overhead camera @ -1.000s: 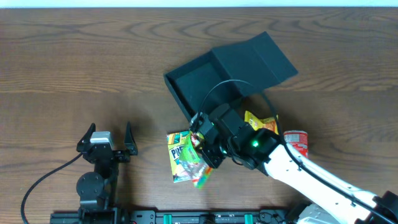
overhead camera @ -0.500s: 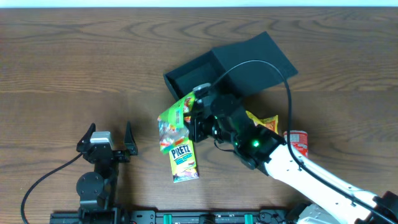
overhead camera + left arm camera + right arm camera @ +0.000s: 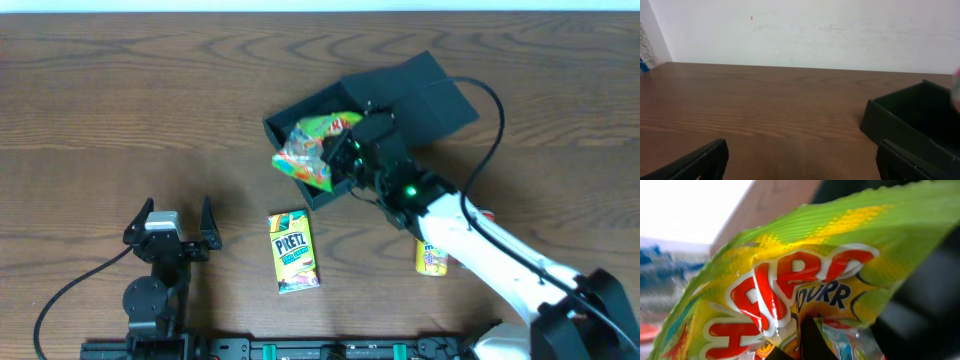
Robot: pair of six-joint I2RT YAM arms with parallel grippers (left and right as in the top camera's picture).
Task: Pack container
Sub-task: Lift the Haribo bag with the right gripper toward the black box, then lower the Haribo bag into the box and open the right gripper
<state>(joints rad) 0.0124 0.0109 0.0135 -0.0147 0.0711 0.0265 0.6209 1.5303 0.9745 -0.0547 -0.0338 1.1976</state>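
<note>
Fingers of the left gripper [image 3: 177, 208] stand spread wide and empty at the near left of the tabletop [image 3: 100, 100], holding nothing. At its 3 o'clock, well apart, a Pretz box [image 3: 293, 250] lies flat with its long axis running near to far. Further toward 3 o'clock a yellow packet [image 3: 432, 258] shows partly from under the right arm.

Beyond these, the right gripper [image 3: 338, 160] is clenched on a green sweet bag [image 3: 312, 148]. The wrist view shows its crinkled printed face filling the frame, with a dark finger pinching the lower edge. The bag hangs off the gripper toward 10 o'clock, and its long axis runs roughly from 8 to 2 o'clock.

It sits over the left side of the container [image 3: 298, 108], partly over the open cavity and partly over the left wall. I cannot tell whether it touches the floor inside. The container stands turned on the tabletop, its hinged lid [image 3: 425, 90] thrown back toward 2 o'clock.

The coming move likely turns on this: the free cavity lies at about 11 o'clock from the right gripper, so the bag probably needs to go a little further in before release. The right arm is the nearer one to the container by far.
</note>
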